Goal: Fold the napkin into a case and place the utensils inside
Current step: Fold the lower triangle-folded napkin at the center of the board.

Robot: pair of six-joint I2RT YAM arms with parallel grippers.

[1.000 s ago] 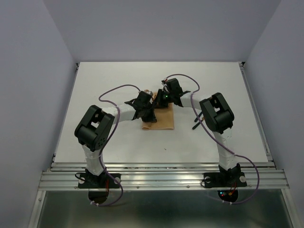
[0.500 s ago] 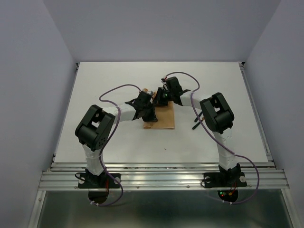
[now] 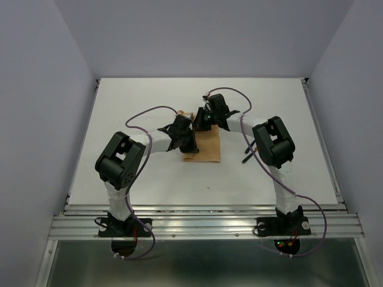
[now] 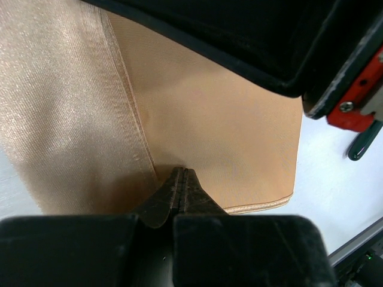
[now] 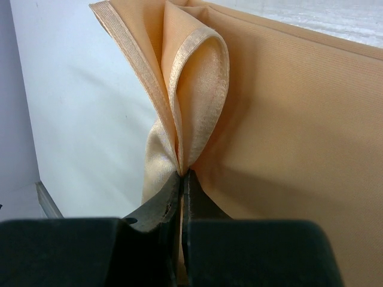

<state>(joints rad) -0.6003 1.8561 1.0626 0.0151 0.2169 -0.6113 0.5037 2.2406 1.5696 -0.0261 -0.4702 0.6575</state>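
No readable text, labels, brands or numbers appear anywhere.

On my overhead feed, the white table (image 3: 131, 119) sat boxed in by pale lavender walls (image 3: 36, 89) on three sides. A ribbed aluminium rail (image 3: 203, 224) ran along its near edge, and I saw one tiny dark speck (image 3: 208, 188) on the tabletop.

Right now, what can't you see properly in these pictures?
Utensils: top view, two dark handles show, partly hidden by the right arm.
Napkin: top view, far end hidden under the left arm and right arm.
Left wrist view: a black arm part covers the napkin's top.
Right wrist view: picture edge cuts the napkin off.
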